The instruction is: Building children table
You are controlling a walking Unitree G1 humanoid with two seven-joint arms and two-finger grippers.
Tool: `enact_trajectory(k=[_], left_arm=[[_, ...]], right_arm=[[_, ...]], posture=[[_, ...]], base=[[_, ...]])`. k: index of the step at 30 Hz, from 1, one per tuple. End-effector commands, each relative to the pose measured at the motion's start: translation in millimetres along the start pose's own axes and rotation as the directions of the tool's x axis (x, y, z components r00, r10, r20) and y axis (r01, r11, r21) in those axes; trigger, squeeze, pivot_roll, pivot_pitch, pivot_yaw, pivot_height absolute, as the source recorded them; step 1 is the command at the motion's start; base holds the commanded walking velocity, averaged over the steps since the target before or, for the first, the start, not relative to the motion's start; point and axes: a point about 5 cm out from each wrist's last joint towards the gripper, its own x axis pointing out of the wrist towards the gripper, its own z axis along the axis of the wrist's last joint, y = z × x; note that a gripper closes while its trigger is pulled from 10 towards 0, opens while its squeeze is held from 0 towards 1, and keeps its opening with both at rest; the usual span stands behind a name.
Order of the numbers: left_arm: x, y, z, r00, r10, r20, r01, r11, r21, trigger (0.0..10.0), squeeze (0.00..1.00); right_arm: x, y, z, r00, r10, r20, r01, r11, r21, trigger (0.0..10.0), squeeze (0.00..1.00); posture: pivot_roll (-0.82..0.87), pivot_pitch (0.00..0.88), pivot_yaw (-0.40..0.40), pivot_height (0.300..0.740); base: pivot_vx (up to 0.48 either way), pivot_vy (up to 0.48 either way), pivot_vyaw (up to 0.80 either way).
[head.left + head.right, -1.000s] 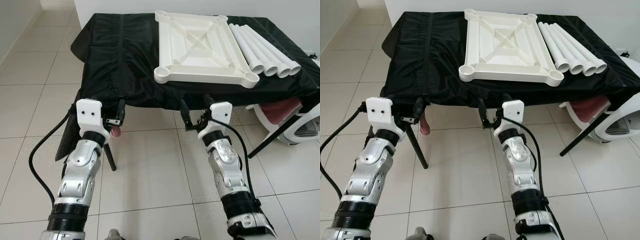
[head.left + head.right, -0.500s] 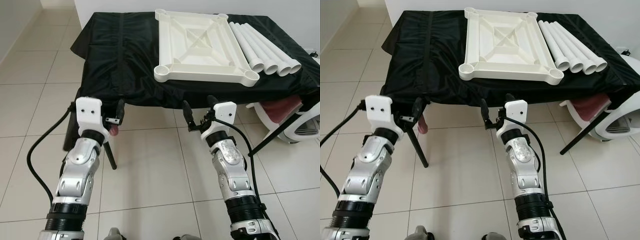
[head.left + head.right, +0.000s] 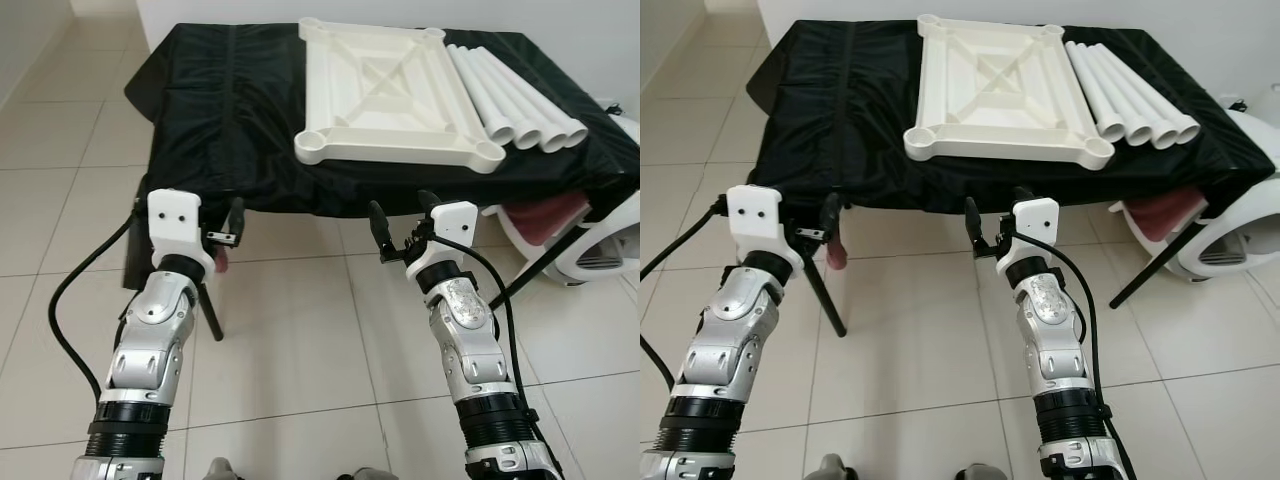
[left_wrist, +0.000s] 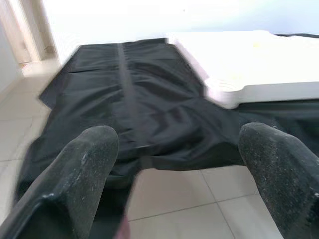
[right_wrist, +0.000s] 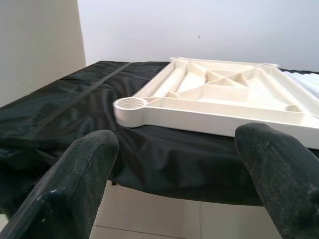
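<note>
**Both grippers spread below the table edge, parts untouched**

A white tabletop (image 3: 388,85) lies upside down on a table (image 3: 230,110) covered by a black cloth, its ribbed underside and four round corner sockets facing up. It sits towards the right half of the cloth. Just beside it on the right lie four white legs (image 3: 515,95), tubes packed side by side and touching one another, their open ends pointing towards the robot. The nearest tube lies close along the tabletop's right edge; whether they touch is hard to tell.

The left gripper (image 3: 228,222) hangs in front of the table's near edge, below the draped cloth and to the left of the tabletop. Its fingers (image 4: 82,174) are spread wide with nothing between them, and the wrist view looks along them at the cloth and a blurred corner of the tabletop.

The right gripper (image 3: 400,222) is also held low before the near edge, under the tabletop's front right part. Its fingers (image 5: 79,172) are spread wide too, empty, and its wrist view faces the tabletop's near corner socket across the cloth's hanging edge.

A white and dark red seat (image 3: 560,225) stands on the tiled floor (image 3: 290,330) at the table's right end.
</note>
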Motion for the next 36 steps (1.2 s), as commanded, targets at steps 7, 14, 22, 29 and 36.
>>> enact_trajectory(k=[7,14,22,29,36], left_arm=[[-1.6,0.8,0.4,1.000,-0.010,-0.015,0.010,1.000,0.001,10.0,0.00],[-0.7,1.3,0.7,1.000,-0.008,-0.018,0.008,1.000,-0.002,10.0,0.00],[1.3,0.2,1.4,1.000,-0.013,-0.017,0.013,1.000,-0.009,10.0,0.00],[2.7,-2.2,1.9,1.000,-0.022,-0.019,0.022,1.000,-0.017,10.0,0.00],[3.1,-2.9,1.8,0.999,-0.025,-0.023,0.024,1.000,-0.019,10.0,0.00]], right_arm=[[-0.1,2.5,-1.3,1.000,0.009,-0.019,-0.009,1.000,0.009,10.0,0.00],[0.7,2.3,-0.2,1.000,0.010,-0.019,-0.010,1.000,0.006,10.0,0.00],[0.4,0.2,1.6,1.000,0.004,-0.019,-0.004,1.000,0.000,10.0,0.00],[-0.4,-1.7,2.7,1.000,-0.002,-0.019,0.002,1.000,-0.004,10.0,0.00],[-0.7,-2.3,3.1,1.000,-0.002,-0.021,0.002,1.000,-0.005,10.0,0.00]], posture=[[0.01,0.117,-0.012,0.740],[0.00,0.117,-0.012,0.740],[-0.01,0.117,-0.010,0.740],[-0.01,0.120,-0.008,0.740],[-0.01,0.121,-0.007,0.740]], base=[[0.000,-0.324,0.00],[0.000,-0.327,0.00],[0.000,-0.322,0.00],[0.000,-0.308,0.00],[0.000,-0.294,0.00]])
